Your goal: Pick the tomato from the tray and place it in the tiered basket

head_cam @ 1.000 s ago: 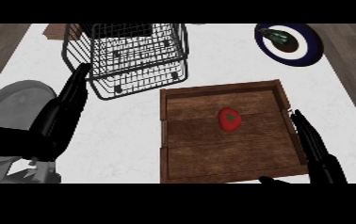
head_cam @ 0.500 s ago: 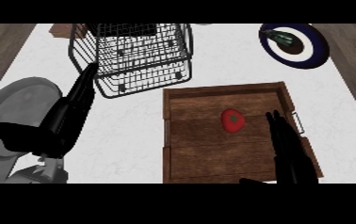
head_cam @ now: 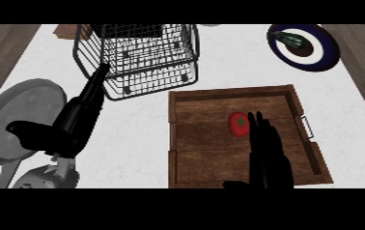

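The tomato (head_cam: 238,123) lies ungrasped in the wooden tray (head_cam: 214,168), the right robot hand (head_cam: 267,149) just beside it with fingers straight, perhaps touching, so grasp, lift and carry to the tiered basket (head_cam: 143,55) remain, left robot hand (head_cam: 75,122) resting released.

We see a red tomato (head_cam: 239,123) lying inside a brown wooden tray (head_cam: 214,166) on the white counter (head_cam: 135,147). Our right hand (head_cam: 269,159) reaches over the tray, fingers straight, tips just beside the tomato. Our left hand (head_cam: 75,120) rests open at the view's left, fingertips near the black wire tiered basket (head_cam: 139,57). A dark-rimmed plate (head_cam: 324,55) carries a dark vegetable (head_cam: 291,39).
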Tool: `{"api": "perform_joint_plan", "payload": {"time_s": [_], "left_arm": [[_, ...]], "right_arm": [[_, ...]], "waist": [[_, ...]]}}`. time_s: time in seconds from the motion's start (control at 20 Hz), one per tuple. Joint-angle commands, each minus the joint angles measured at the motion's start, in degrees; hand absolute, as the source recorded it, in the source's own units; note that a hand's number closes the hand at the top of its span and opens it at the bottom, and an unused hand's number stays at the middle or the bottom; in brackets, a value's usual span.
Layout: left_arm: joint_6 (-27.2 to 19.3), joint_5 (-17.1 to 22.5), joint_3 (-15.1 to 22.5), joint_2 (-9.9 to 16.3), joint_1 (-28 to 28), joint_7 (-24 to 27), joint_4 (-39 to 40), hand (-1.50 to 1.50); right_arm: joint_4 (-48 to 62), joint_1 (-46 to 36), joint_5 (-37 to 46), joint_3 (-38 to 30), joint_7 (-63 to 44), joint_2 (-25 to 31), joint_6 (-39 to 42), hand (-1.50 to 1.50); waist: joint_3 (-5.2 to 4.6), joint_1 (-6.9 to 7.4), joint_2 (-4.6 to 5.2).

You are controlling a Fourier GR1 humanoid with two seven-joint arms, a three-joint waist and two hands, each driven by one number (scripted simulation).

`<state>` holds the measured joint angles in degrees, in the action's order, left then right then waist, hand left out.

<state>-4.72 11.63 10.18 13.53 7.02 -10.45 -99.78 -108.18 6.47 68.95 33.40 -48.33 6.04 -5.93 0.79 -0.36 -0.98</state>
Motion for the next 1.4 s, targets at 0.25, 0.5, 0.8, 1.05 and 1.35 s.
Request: {"api": "perform_joint_plan", "payload": {"time_s": [0.25, 0.5, 0.8, 1.05, 1.35], "left_arm": [[0.60, 0.78, -0.95, -0.97, 0.39, -3.14, 9.40, 0.00], [1.85, 1.85, -1.05, -0.11, 0.39, -6.02, 6.94, 0.00], [2.08, 1.21, -0.81, -0.86, -0.05, -5.21, 7.67, 0.00], [1.58, -0.30, -0.56, -1.66, -0.23, -3.96, 8.66, 0.00], [3.89, 1.15, -2.14, -1.09, 0.61, -2.87, 11.45, 0.00]], "right_arm": [[5.72, -1.83, 4.51, -0.91, -1.97, -2.43, -3.72, -1.50], [7.91, -2.39, 4.25, -2.57, -1.59, -2.34, -4.92, -1.50], [10.88, -3.32, 4.05, -1.96, -0.28, -4.60, -8.86, -1.50], [10.87, -1.88, -1.00, -6.60, 4.65, -0.14, -11.49, -1.50], [17.83, -5.98, -4.63, -10.47, 7.91, -0.37, -13.19, -1.50]], "waist": [[-0.78, -0.26, 1.28], [-0.76, 0.06, 1.20], [-0.76, 0.30, 1.18], [-0.74, 0.01, 1.22], [-0.75, 0.11, 1.51]]}}
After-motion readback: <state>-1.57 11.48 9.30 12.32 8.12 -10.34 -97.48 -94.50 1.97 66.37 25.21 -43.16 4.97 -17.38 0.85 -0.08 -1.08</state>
